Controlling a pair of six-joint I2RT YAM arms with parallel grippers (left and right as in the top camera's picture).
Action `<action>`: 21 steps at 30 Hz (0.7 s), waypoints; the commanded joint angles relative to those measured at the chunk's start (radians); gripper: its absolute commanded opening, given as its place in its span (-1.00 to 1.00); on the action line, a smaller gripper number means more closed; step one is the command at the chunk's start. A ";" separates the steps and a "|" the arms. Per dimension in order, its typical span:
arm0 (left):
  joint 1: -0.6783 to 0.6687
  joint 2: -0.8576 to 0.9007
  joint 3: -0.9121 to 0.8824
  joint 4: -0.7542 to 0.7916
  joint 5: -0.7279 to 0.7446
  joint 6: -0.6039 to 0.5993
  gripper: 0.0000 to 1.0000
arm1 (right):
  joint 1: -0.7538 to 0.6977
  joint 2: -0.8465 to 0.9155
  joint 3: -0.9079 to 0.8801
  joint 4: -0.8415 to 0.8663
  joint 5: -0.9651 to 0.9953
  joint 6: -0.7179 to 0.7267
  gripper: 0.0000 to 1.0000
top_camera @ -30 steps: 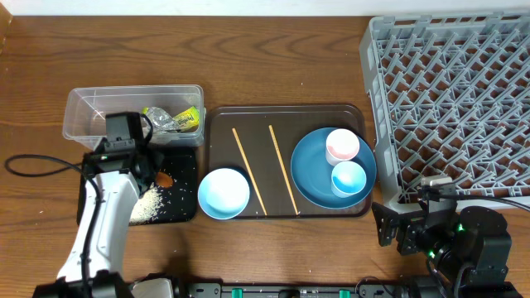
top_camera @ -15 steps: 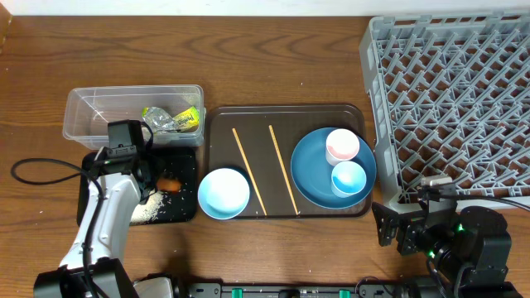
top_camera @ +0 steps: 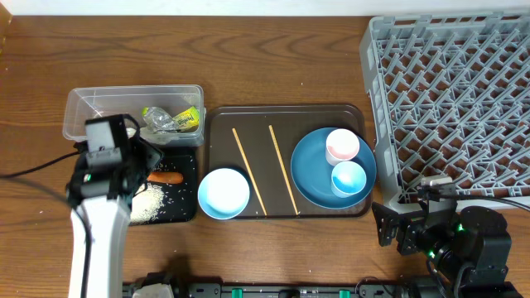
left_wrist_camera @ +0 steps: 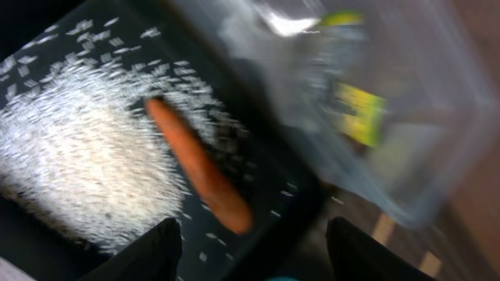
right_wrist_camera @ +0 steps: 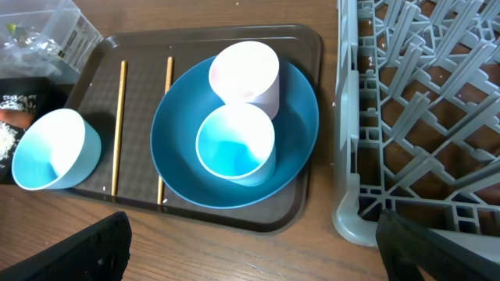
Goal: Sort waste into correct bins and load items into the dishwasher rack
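Left of the brown serving tray [top_camera: 224, 124], the left gripper [left_wrist_camera: 258, 250] hovers over the black tray [top_camera: 184, 199], fingers apart and empty. Below it the orange sausage piece [top_camera: 165, 176] lies among the rice [top_camera: 149, 203]. Off the serving tray's far-left corner, the clear tub [top_camera: 91, 108] holds the yellow-green wrapper [top_camera: 180, 118].

Waste sorting looks nearly finished; loading likely follows, cups first. On the serving tray sit the blue plate [top_camera: 310, 178] carrying the pink cup [top_camera: 342, 146] and light blue cup [top_camera: 349, 178], the pale blue bowl [top_camera: 224, 193] and two chopsticks [top_camera: 248, 170]. Right of it stand the empty dishwasher rack [top_camera: 464, 91] and the right gripper [right_wrist_camera: 262, 250], wide open and holding nothing.
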 commanded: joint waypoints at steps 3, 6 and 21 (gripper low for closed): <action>-0.026 -0.114 0.020 -0.103 0.161 0.108 0.25 | 0.011 -0.002 0.016 -0.001 0.000 0.008 0.99; -0.074 -0.122 0.019 -0.185 0.207 0.119 0.25 | 0.011 -0.002 0.016 -0.002 0.000 0.008 0.98; -0.600 0.041 0.021 0.033 0.295 0.050 0.22 | 0.011 -0.002 0.016 -0.001 -0.001 0.008 0.99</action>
